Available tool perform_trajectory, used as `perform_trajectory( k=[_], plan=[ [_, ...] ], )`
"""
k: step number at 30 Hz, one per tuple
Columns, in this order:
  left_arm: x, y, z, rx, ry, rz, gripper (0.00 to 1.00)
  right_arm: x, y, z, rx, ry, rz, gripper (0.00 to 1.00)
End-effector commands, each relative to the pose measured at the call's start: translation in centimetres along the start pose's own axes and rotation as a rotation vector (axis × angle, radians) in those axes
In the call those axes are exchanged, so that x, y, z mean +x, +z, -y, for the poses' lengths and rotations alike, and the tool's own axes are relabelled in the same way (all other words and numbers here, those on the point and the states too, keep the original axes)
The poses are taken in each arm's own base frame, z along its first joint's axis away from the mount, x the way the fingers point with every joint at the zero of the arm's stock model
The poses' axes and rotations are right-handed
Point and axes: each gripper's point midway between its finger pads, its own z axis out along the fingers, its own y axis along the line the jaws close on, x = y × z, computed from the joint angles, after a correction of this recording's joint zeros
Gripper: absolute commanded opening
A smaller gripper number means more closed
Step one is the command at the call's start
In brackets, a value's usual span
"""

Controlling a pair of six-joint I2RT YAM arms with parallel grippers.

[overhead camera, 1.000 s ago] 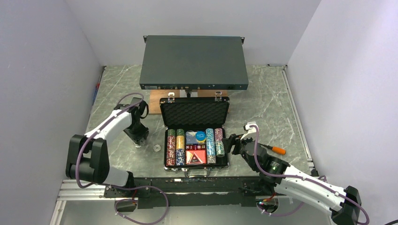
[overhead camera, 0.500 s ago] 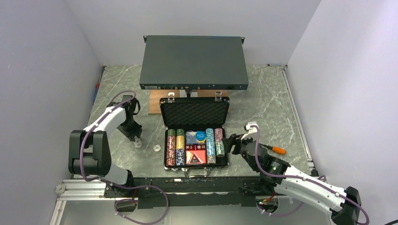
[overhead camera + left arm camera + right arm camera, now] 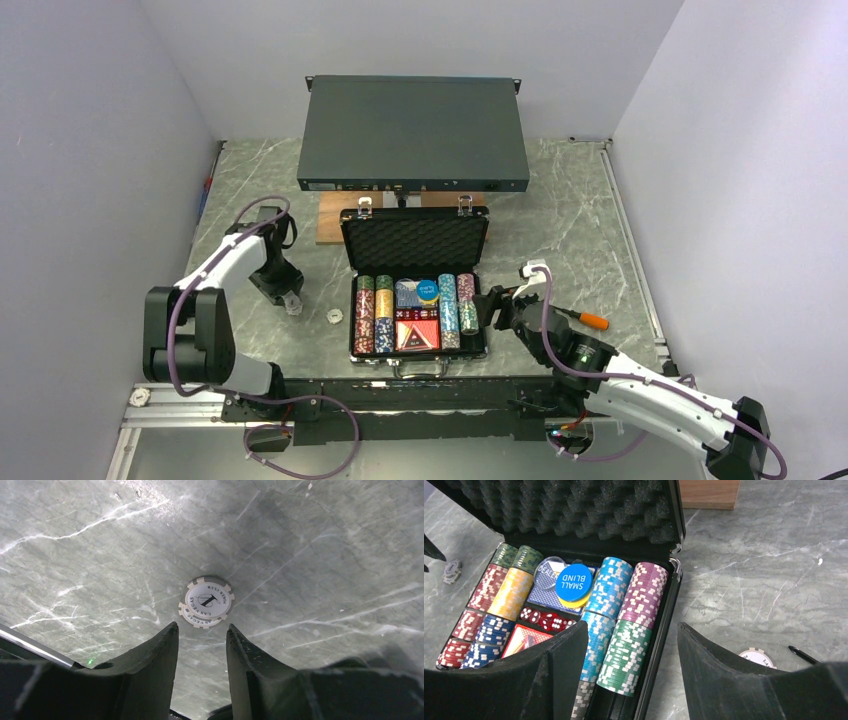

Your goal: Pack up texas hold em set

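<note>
Case point(image 3: 415, 290) sits open at center of top view, lid up, w/ chip rows, cards, dice and blue disc point(image 3: 573, 582) inside. L gripper point(image 3: 200, 630) is left of it, fingers apart, nothing held, a loose chip point(image 3: 206, 601) just beyond the tips on table point(image 3: 325, 555). R gripper point(image 3: 631, 627) is at case's right edge, fingers spread wide, empty. 2nd chip point(image 3: 333, 315) lies btw L gripper and case.

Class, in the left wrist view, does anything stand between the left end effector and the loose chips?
Nothing visible does: the white chips lie on the table just beyond the open left end effector.
</note>
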Motion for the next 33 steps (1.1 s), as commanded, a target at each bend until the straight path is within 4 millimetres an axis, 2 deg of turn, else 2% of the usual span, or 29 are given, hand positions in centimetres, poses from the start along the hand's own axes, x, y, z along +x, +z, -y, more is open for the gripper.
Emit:
perform_trajectory(
  k=[1,10,18,22,24,27,30,33],
  plan=[
    [-0.8,-1.2,-0.4,0.028,0.006,0.054,0.45,-1.3,0.2,-0.7,-0.013,0.011,0.039,0.67],
    [-0.5,-1.3,-0.8,0.041,0.008,0.053,0.54,-1.4,0.1,-0.7,-0.015,0.014,0.043,0.67],
    [-0.3,-0.9,-2.5,0.0,-0.021,0.057,0.59,-1.3,0.2,-0.8,-0.022,0.01,0.037,0.67],
    [-1.3,-1.0,-5.0,-0.059,-0.131,0.086,0.69,-1.2,0.2,-0.9,-0.024,0.007,0.033,0.67],
    [-1.7,-1.0,-6.9,-0.111,-0.209,0.099,0.77,-1.3,0.2,-0.9,-0.025,0.009,0.034,0.67],
    [-2.4,-1.0,-9.8,-0.17,-0.353,0.127,0.84,-1.3,0.2,-0.9,-0.027,0.01,0.036,0.67],
    [-3.3,-1.4,-13.0,-0.253,-0.483,0.178,0.9,-1.3,0.1,-0.9,-0.031,0.013,0.04,0.67],
    [-4.3,-1.9,-16.3,-0.367,-0.593,0.254,0.91,-1.3,0.1,-1.1,-0.039,0.014,0.041,0.67]
  ],
)
